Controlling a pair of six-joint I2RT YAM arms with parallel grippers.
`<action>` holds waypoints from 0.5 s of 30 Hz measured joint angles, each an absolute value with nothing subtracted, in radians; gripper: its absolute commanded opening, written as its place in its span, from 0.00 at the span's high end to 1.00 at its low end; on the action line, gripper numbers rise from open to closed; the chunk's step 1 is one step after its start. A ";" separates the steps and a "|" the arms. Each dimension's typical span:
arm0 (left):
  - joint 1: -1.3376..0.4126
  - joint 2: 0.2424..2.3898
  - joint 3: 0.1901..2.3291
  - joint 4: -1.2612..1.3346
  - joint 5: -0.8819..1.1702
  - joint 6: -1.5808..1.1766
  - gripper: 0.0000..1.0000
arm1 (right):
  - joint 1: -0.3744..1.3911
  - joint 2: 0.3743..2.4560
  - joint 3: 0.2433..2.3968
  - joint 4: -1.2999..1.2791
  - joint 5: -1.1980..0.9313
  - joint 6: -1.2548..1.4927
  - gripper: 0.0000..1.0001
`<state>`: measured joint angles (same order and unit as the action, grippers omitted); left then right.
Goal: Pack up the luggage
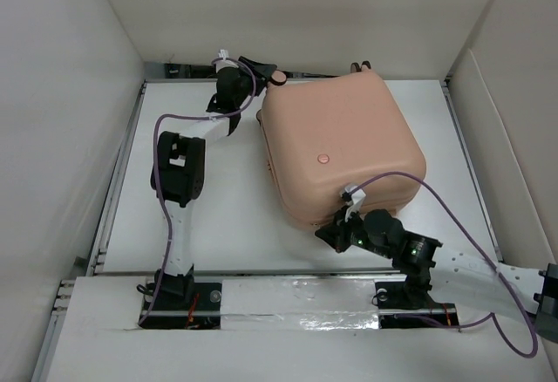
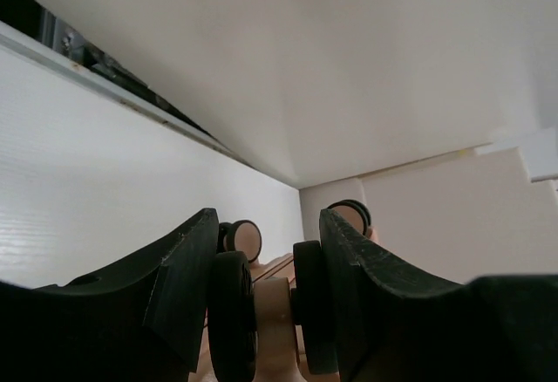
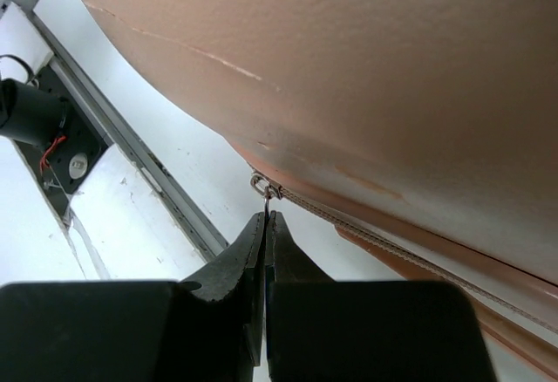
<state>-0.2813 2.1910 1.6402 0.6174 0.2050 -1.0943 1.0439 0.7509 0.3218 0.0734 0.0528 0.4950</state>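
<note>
A: Where's the peach-pink hard-shell suitcase [image 1: 336, 151]?
B: Closed on the white counter [image 1: 218, 225], right of centre. The left pincer [image 2: 266, 225] straddles its far black-and-pink caster wheel [image 2: 270, 312]; whether it's clamped I cannot tell. The right pincer [image 3: 266, 218] is pinched on the near metal zipper pull [image 3: 261, 185].
A: Risk?
B: Tugging could slip the thin pull free or drag the suitcase.

The luggage [image 1: 340, 151] was plain peach-pink, its wheels [image 2: 231, 312] black and pink, its zipper pull [image 3: 262, 188] silvery. The table [image 1: 235, 216] was white.

surface: my white table [image 1: 228, 221] | on it: luggage [image 1: 340, 151], closed, lying flat, just 1 o'clock of centre | its caster wheels [image 1: 360, 65] at the 12 o'clock end
</note>
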 measured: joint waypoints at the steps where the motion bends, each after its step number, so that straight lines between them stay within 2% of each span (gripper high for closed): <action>1: -0.282 2.196 1.631 0.648 0.205 -1.111 1.00 | 1.036 0.740 0.315 0.073 0.052 0.495 1.00; 6: -0.272 2.143 1.462 0.837 0.175 -1.121 1.00 | 0.915 0.685 0.298 0.049 -0.048 0.472 1.00; 10: -0.235 1.932 1.101 1.005 0.174 -1.099 1.00 | 0.760 0.688 0.306 0.030 -0.203 0.411 1.00; 15: -0.168 1.703 0.590 1.153 0.119 -1.074 1.00 | 0.523 0.858 0.406 0.024 -0.380 0.345 1.00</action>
<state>-0.1680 1.7031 0.5896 1.1530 0.1192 -1.0740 0.5232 0.8577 0.4061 0.0238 -0.3798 0.3454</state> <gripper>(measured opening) 0.005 0.023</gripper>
